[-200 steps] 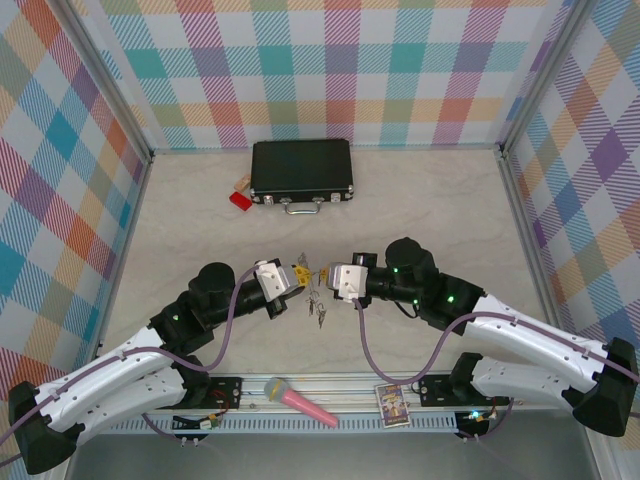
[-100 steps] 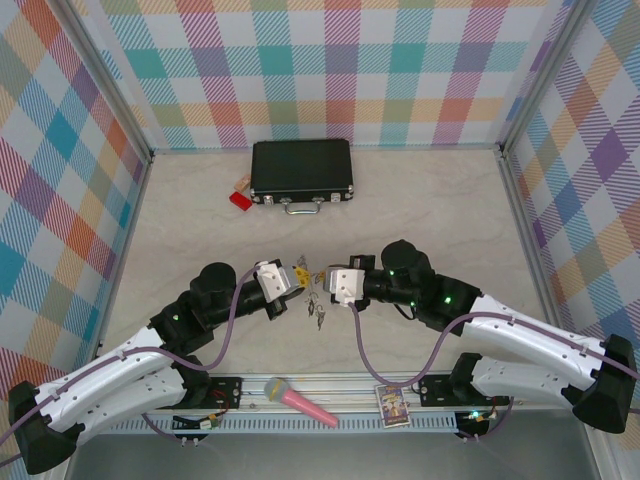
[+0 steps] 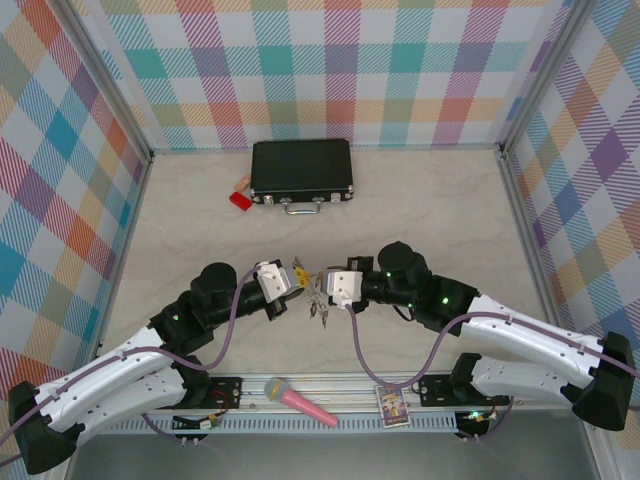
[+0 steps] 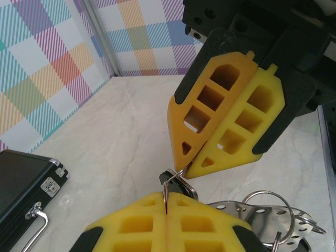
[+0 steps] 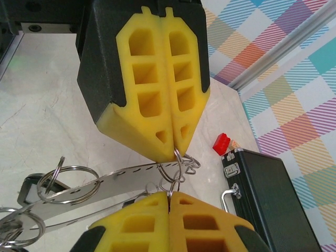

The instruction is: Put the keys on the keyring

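Note:
Above the table's middle my left gripper (image 3: 297,276) and right gripper (image 3: 322,284) meet tip to tip, both shut. The keyring (image 5: 115,181) is a flat grey metal band with slots and several wire loops. My left gripper (image 5: 175,151) pinches one round loop that passes through the band. In the right wrist view my right gripper (image 5: 169,195) pinches a smaller wire ring linked into that loop. A key's black head (image 4: 178,185) hangs just past the left gripper (image 4: 167,202) tips, under the right gripper (image 4: 190,164). The keys (image 3: 318,312) dangle below both grippers.
A shut black case (image 3: 301,170) with a metal handle lies at the back. A red brick (image 3: 240,199) lies by its left end. On the front rail rest a pink microphone (image 3: 300,402) and a small card (image 3: 393,405). Checked walls close three sides.
My right gripper has barely moved. The hanging keys have swung slightly. The left arm has barely moved.

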You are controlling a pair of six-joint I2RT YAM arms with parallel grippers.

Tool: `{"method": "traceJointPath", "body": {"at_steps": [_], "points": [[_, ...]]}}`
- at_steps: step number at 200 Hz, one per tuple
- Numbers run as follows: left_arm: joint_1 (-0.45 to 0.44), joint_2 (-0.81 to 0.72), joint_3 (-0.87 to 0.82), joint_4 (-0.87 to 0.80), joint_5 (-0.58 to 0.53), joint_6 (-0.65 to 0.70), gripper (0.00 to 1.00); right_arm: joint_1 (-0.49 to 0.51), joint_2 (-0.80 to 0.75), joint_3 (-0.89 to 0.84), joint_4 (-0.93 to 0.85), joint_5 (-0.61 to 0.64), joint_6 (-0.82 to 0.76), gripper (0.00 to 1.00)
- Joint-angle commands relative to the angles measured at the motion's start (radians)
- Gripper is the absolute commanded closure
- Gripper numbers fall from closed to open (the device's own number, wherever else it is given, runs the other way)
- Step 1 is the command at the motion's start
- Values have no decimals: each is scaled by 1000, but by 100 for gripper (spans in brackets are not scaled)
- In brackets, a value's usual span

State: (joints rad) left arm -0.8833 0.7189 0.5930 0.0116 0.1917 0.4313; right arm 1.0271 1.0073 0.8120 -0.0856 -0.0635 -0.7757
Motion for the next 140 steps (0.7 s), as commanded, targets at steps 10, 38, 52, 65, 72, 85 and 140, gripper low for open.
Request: {"method": "traceJointPath", "body": {"at_steps": [10, 38, 52, 65, 72, 85, 140], "points": [[-14, -3, 21, 79, 22, -12, 100, 34, 14, 12, 10, -65, -22, 100], [-14, 0, 21, 79, 24, -12, 100, 42, 17, 13, 9, -62, -26, 100], [-14, -1, 20, 79, 25, -11, 100, 47, 19, 15, 9, -61, -30, 100], [-13, 0, 21, 79, 23, -14, 100, 50, 21, 16, 9, -61, -30, 100], [-13, 1, 21, 80, 22, -15, 100, 52, 21, 18, 8, -59, -30, 100], [-13, -1, 21, 79, 17, -17, 100, 53, 22, 16, 9, -47, -30, 100], [-13, -30, 5, 109, -34, -45, 100, 53, -35, -43, 59, 32, -12, 100]]}}
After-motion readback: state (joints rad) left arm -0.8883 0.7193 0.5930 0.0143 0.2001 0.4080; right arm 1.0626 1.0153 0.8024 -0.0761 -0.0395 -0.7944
